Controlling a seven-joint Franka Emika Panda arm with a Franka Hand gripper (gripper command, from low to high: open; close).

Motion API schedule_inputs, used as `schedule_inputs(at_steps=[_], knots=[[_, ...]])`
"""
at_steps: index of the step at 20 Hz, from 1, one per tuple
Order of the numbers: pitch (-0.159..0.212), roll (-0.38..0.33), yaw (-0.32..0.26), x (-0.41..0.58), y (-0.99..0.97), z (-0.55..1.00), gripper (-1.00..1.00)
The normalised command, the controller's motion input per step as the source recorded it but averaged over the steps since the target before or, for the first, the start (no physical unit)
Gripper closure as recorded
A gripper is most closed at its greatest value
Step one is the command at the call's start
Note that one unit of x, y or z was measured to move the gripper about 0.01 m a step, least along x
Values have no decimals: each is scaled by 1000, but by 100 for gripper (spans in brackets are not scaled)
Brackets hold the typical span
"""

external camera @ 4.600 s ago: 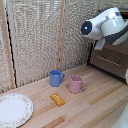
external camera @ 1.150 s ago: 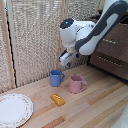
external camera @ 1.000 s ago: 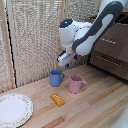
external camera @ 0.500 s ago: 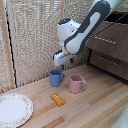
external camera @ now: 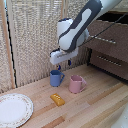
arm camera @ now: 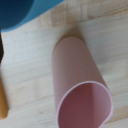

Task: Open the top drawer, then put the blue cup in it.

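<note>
Arm swings from the dresser side, at the exterior view's right, across toward the mugs. Over the last second it drops lower and shifts a little further toward the exterior view's left. Gripper (external camera: 63,64) now hangs just above the blue cup (external camera: 56,78), which sits in the same spot, as does the pink mug (external camera: 76,84).

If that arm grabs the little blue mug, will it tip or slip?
The small blue mug with a loop handle stands upright on a broad base, so probably steady. It looks rigid and smooth, so possibly slippery. The handle side may weigh slightly more.
</note>
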Motion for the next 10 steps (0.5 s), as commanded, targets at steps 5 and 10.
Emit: schedule_inputs(at_steps=[5, 10], knots=[[157, 102, -81, 765, 47, 193, -100], [206, 3, -4, 873, -7, 82, -100]])
